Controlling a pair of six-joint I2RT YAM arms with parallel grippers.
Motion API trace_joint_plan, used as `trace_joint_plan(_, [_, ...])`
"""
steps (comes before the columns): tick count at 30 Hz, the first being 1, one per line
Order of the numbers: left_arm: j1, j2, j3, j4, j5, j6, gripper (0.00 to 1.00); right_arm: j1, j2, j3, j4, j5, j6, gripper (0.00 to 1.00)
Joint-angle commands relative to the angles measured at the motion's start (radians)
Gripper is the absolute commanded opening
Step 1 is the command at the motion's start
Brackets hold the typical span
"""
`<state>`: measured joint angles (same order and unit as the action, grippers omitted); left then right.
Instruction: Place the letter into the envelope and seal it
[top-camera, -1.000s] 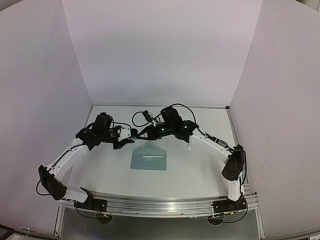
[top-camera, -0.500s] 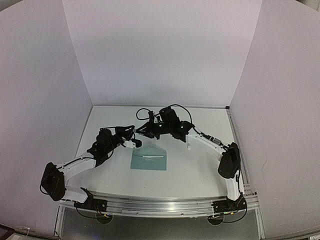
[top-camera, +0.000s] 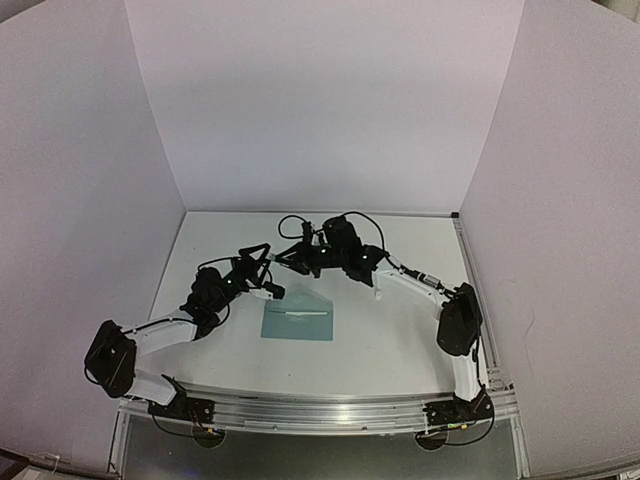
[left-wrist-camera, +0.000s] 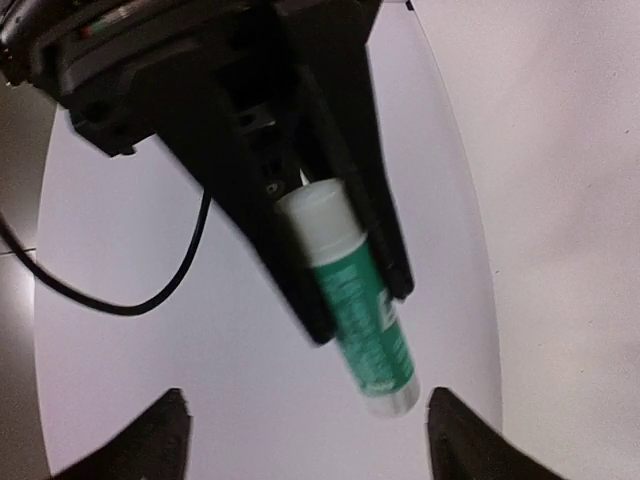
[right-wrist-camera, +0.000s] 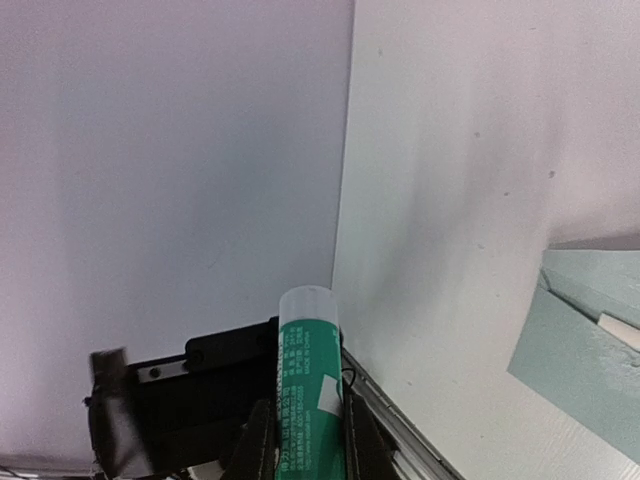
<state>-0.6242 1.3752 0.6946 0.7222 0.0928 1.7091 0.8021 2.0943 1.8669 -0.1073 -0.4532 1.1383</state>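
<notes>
From above, your left jaws hang just off the far left corner of the envelope (top-camera: 297, 320), which lies flat on the table (top-camera: 390, 340). Your right jaws sit a little beyond it, close to the left ones.

In the left wrist view your own jaws stand spread wide. Ahead, between them, the right jaws pinch a green-and-white glue stick (left-wrist-camera: 372, 355), one end jutting past the tips.

In the right wrist view the jaws clamp that stick, and the envelope lies off to their right.
</notes>
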Motion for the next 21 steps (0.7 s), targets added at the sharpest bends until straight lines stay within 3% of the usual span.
trace_joint_plan(1, [-0.004, -0.14, 0.186, -0.439, -0.075, -0.277, 0.99, -0.047, -0.093, -0.042, -0.02, 0.018, -0.113, 0.0])
trace_joint_plan(5, [0.001, -0.167, 0.414, -1.019, 0.038, -0.547, 1.0, -0.056, -0.119, -0.062, -0.023, -0.058, -0.23, 0.0])
trace_joint_plan(9, [0.004, -0.138, 0.539, -1.329, 0.208, -0.636, 1.0, -0.055, -0.15, -0.073, -0.028, -0.157, -0.39, 0.0])
trace_joint_plan(13, [0.006, -0.09, 0.616, -1.432, 0.293, -0.72, 0.97, -0.045, -0.192, -0.091, -0.059, -0.239, -0.551, 0.0])
trace_joint_plan(21, [0.005, -0.057, 0.683, -1.418, 0.337, -0.806, 0.93, 0.002, -0.212, -0.059, -0.187, -0.247, -0.748, 0.0])
